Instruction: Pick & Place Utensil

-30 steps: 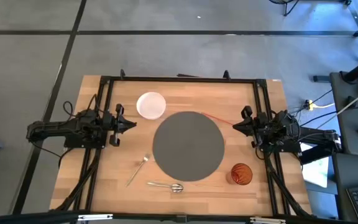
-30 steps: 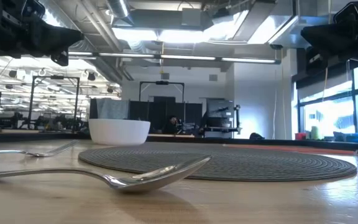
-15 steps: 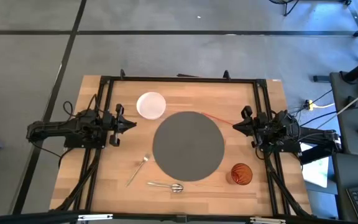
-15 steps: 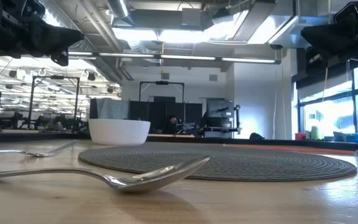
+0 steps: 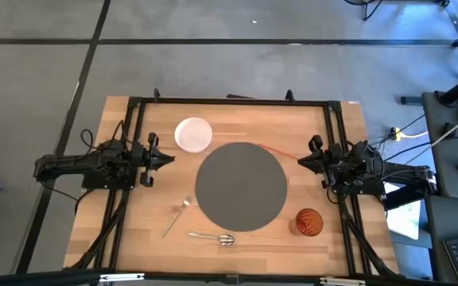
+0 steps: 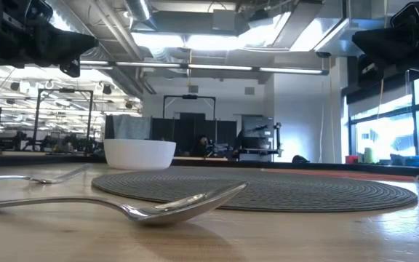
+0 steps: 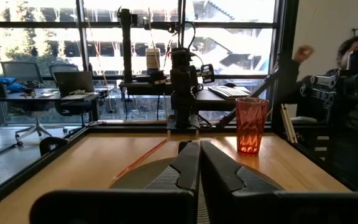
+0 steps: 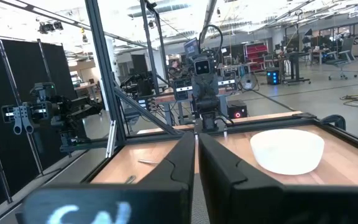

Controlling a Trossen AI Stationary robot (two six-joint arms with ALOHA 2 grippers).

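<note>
high view: the spoon (image 5: pixel 211 237) lies on the worktop (image 5: pixel 237 113) close to its near edge, just off the near-left rim of the round grey placemat (image 5: pixel 241 186) and apart from it. its long axis runs nearly parallel to that near edge, bowl end toward the right side and handle toward the left. the fork (image 5: pixel 176 217) lies just beside it, farther in and to the left, on a slant, with its head toward the mat and its handle toward the near-left corner. which of the two is meant i cannot tell from the task line, and neither is touched yet.

the left hand (image 5: pixel 168 158) hangs at the left side of the worktop, well apart from both utensils, fingers pressed together and holding nothing. the right hand (image 5: pixel 300 160) waits at the right side past the mat, also closed and empty.

my judgement is that the step in hand is the reach, and the left arm is the nearer one. to do it well, the hand should open before it descends, turn so its fingers straddle the handle across its narrow width and not along it, and come down over the middle of the handle, where the metal is slim. the low view shows the spoon (image 6: pixel 122 207) sitting very flat, so the fingertips must go almost to the wood; a shallow grip may slip off.

beyond these stand a white bowl (image 5: pixel 192 133) at the far left of the mat and a red cup (image 5: pixel 308 222) to its near right.
</note>
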